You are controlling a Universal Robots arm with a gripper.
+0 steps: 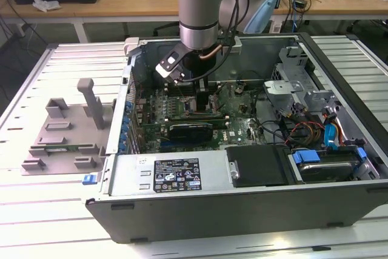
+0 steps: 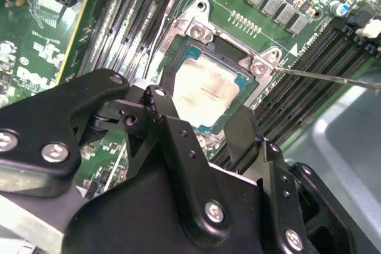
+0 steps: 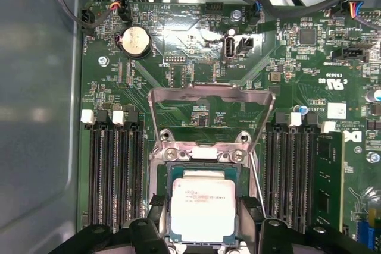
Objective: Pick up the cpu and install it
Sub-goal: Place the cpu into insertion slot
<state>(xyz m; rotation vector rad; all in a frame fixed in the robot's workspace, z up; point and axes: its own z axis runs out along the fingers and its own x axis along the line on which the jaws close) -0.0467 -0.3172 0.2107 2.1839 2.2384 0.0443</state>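
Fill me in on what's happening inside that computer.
A robot arm reaches into the open computer case, its end effector over the socket on the motherboard. The cpu lies flat in the socket, between the end effector's spread fingers, which look clear of it. The socket's metal retention frame stands hinged up, not closed.

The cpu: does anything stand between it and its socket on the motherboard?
Nothing visible does. In the first wrist view the cpu lies level inside the socket frame, and the metal load plate is swung up, clear of it.
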